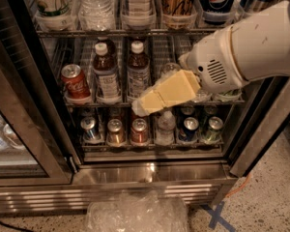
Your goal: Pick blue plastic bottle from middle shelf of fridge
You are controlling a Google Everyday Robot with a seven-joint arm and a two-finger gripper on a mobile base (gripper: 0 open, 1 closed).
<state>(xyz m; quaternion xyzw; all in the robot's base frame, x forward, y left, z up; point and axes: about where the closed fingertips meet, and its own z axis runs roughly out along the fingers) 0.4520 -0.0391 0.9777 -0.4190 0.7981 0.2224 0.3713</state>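
Observation:
The blue plastic bottle [106, 75] stands upright on the middle shelf [63, 52] of the fridge [150, 174]. It holds brown drink and has a white cap and a bluish-grey label. Its twin with a whiter label [137, 71] stands in the lane to its right. My gripper [142, 106], cream-yellow, points left from the white arm [251, 45]. Its tip sits low in front of the twin bottle, just right of the blue bottle's base. It holds nothing that I can see. The arm hides the shelf's right lanes.
A Coca-Cola can [76, 83] stands left of the blue bottle, and a silver can [169, 69] shows behind the gripper. Several cans and a small water bottle [165, 127] fill the bottom rack. The glass door [19, 129] stands open at left. A plastic bag [135, 214] lies on the floor.

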